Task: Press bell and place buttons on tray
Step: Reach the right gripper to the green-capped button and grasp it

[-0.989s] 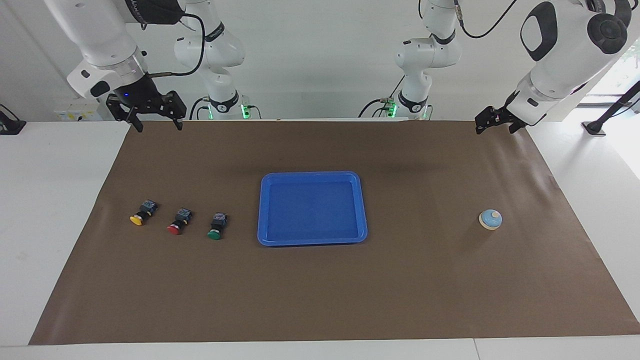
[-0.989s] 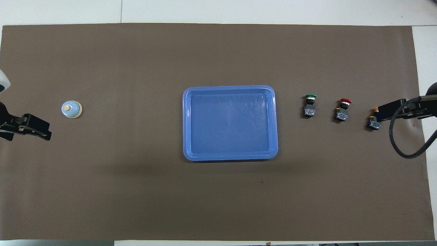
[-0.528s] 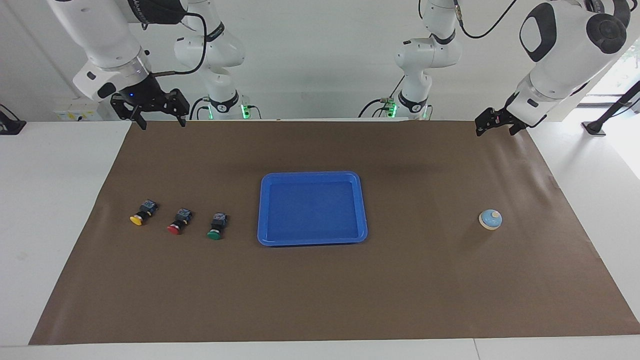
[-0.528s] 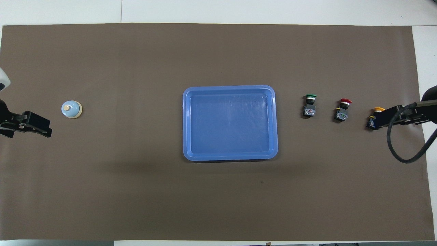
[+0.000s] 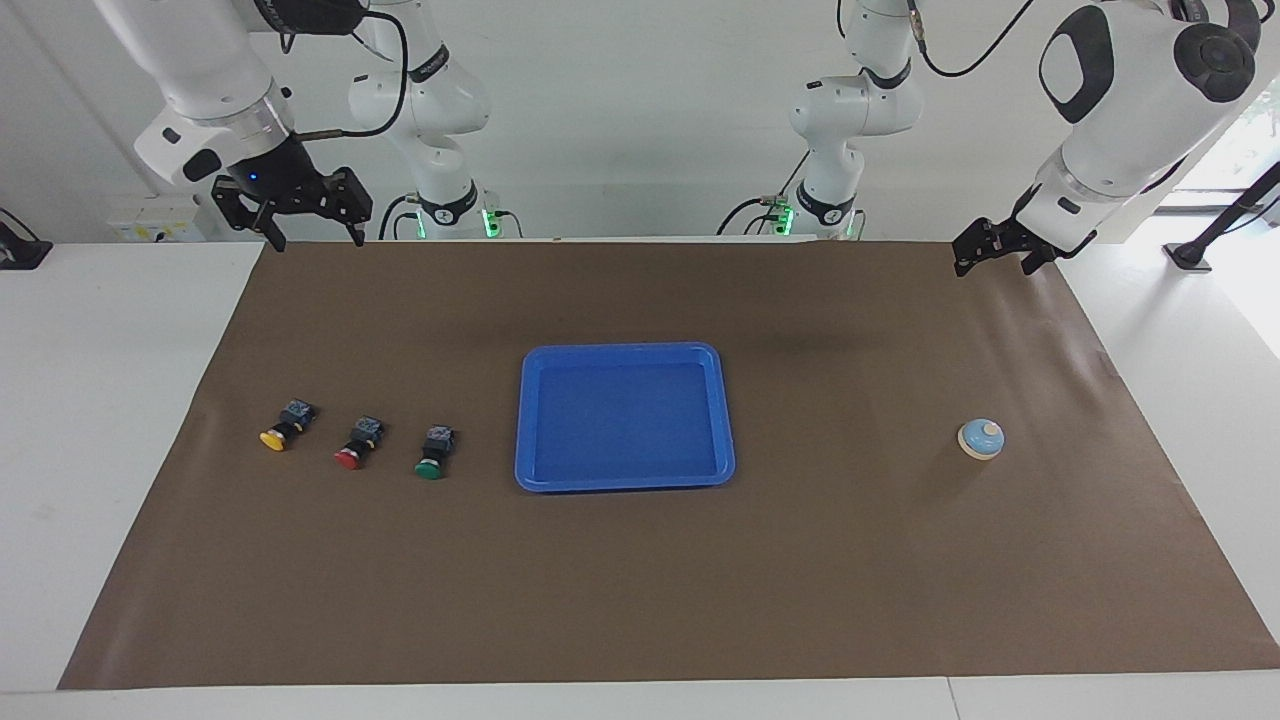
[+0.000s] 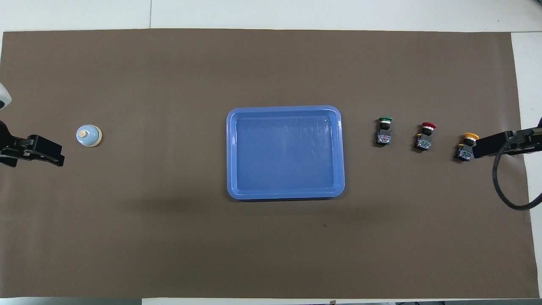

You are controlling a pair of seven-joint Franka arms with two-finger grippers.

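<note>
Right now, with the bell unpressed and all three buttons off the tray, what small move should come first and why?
Probably lower the left gripper toward the bell. It hangs open and empty above the mat's edge at that end, well clear of the bell. The tray holds nothing yet, and the right gripper waits open, high over its end.

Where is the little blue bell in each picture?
Facing view: the bell sits on the brown mat toward the left arm's end of the table, at the right of the picture.
Overhead view: the bell is at the left of the picture, beside the left gripper.
Shared landmark: the blue tray lies mid-table, between the bell and the three buttons.
</note>
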